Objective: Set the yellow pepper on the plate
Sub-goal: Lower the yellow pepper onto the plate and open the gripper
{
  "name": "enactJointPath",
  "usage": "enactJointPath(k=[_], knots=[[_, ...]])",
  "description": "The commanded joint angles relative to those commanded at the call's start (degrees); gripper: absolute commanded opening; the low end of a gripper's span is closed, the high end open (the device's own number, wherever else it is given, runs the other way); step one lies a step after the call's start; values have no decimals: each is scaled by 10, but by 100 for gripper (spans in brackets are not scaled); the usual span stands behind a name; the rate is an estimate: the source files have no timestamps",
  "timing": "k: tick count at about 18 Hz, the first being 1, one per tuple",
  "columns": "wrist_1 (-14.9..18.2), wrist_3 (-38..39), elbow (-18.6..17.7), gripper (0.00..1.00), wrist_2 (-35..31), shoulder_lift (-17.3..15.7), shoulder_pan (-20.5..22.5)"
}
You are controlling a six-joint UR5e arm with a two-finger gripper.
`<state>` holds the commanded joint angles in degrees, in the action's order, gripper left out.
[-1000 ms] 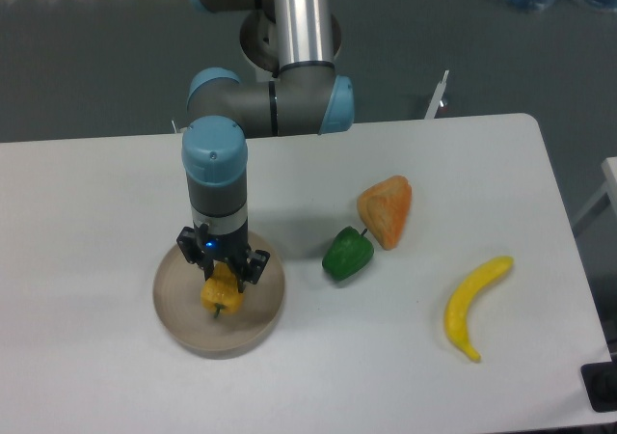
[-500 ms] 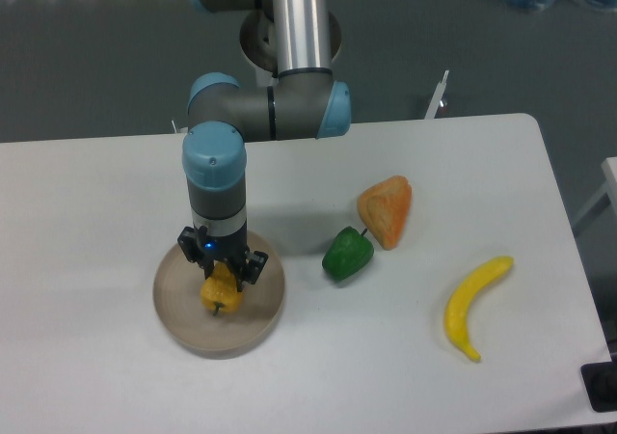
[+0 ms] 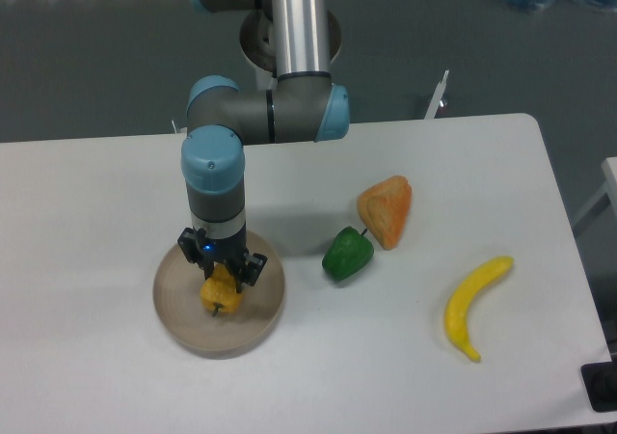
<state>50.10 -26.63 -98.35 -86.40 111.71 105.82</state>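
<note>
The yellow pepper [image 3: 221, 293] is small and yellow-orange, with its dark stem pointing toward the camera. It sits over the middle of the round grey-beige plate [image 3: 183, 313] at the table's front left. My gripper [image 3: 221, 282] points straight down over the plate and its black fingers are shut on the yellow pepper's sides. I cannot tell whether the pepper touches the plate's surface. The top of the pepper is hidden by the gripper.
A green pepper [image 3: 347, 254] lies right of the plate. An orange wedge-shaped toy food [image 3: 386, 209] lies just behind it. A long yellow banana [image 3: 472, 305] lies at the right front. The table's right edge is near the banana.
The gripper and the pepper have shifted very slightly left and down over the plate. The fingers stay shut on the pepper.
</note>
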Motion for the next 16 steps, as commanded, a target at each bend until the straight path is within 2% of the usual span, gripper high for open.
enactJointPath(k=[5, 12, 15, 16], knots=[[0, 0, 0, 47, 0, 0, 0], [0, 0, 3, 78, 0, -3, 0], [0, -1, 11, 100, 3, -8, 2], [1, 0, 16, 100, 3, -10, 4]])
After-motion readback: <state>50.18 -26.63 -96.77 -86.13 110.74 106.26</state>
